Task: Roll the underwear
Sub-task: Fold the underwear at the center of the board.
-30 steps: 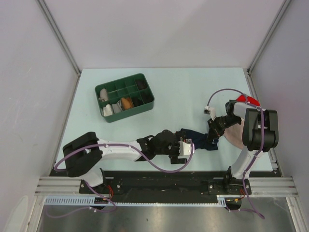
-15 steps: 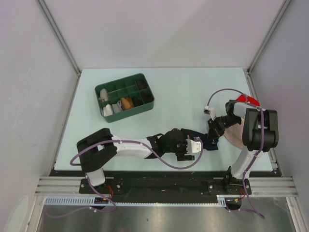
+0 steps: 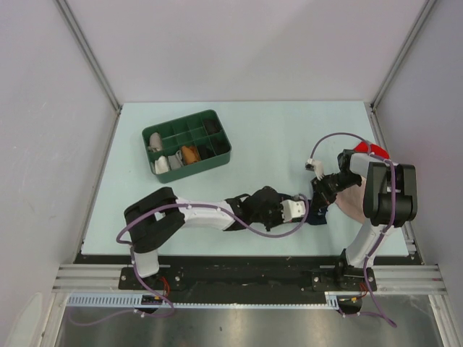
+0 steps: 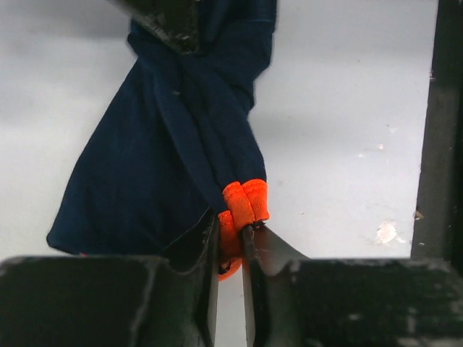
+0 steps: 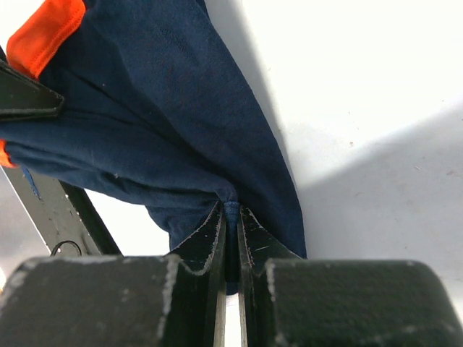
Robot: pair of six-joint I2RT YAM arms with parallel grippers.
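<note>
The underwear (image 3: 314, 210), navy with orange trim, lies loosely between my two grippers near the table's front right. My left gripper (image 3: 304, 210) is shut on it. In the left wrist view, the left gripper (image 4: 231, 233) pinches the orange trim of the underwear (image 4: 159, 159). My right gripper (image 3: 321, 194) is shut on the other end. The right wrist view shows the right gripper (image 5: 231, 215) clamping a bunched navy fold of the underwear (image 5: 145, 123). The garment's lettering is hidden.
A green compartment tray (image 3: 195, 171) with several small items stands at the back left. A beige-pink cloth (image 3: 351, 202) lies under the right arm, with a red cloth (image 3: 377, 150) behind it. The black base rail (image 3: 239, 267) runs along the near edge.
The left arm has reached right to the underwear, and its jaws have closed from wide open onto the orange trim. The right gripper has held still, shut on the fabric.
</note>
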